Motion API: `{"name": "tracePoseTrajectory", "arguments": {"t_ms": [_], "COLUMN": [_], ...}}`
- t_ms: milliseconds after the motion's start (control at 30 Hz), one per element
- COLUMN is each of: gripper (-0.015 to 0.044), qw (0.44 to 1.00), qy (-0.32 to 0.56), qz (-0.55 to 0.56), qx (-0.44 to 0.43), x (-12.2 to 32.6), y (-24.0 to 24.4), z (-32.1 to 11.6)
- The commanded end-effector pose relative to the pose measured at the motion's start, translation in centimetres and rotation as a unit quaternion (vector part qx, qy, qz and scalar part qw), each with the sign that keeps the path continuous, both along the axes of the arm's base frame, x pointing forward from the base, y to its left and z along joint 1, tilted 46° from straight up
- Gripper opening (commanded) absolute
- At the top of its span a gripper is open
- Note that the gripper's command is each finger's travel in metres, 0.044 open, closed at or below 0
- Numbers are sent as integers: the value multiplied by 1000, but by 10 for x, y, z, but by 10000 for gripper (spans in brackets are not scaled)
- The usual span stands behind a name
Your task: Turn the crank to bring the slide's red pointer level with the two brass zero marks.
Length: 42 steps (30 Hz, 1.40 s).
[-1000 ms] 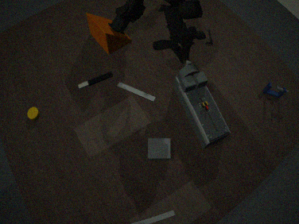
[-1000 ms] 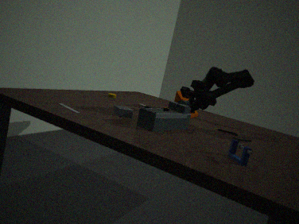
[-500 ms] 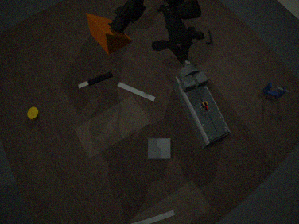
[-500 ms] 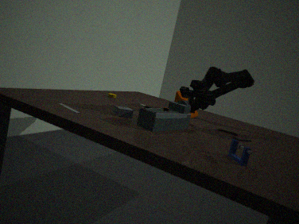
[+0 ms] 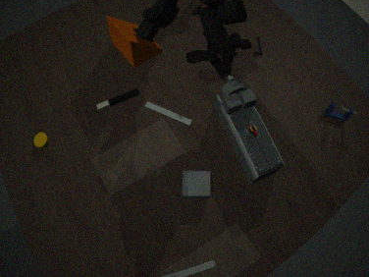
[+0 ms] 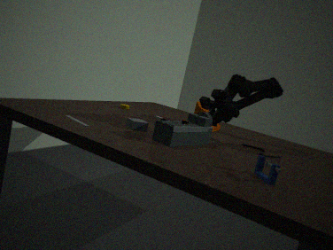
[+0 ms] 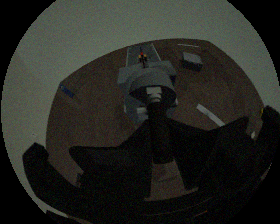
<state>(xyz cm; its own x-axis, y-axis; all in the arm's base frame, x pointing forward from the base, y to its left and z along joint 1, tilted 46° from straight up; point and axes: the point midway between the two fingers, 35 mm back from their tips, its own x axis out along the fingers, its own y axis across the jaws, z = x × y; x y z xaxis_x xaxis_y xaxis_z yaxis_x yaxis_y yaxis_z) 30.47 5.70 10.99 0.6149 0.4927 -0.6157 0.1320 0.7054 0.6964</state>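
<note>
The machine is a long grey box with a rounded grey housing at its arm-side end. On its top, a small red pointer shows close by the brass marks. It looks slightly off them, on the side away from the housing; the exact gap is too small to tell. My gripper is at the housing end, shut on the crank's dark cylindrical handle. The crank arm is mostly hidden by the handle and fingers.
A grey block and a pale strip lie beside the machine. A blue bracket stands on the other side. An orange wedge, a black-and-white stick and a yellow disc are farther off.
</note>
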Motion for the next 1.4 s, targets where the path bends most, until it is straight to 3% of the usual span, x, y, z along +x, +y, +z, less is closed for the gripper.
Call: {"name": "tracePoseTrajectory", "arguments": {"t_ms": [0,1367], "gripper": [0,0], "qw": [1000,1000], "qy": [8,8], "qz": [-10,-10], "qx": [-6,-6], "x": [-2,-3], "y": [-6,-7], "z": [-7,-16]}}
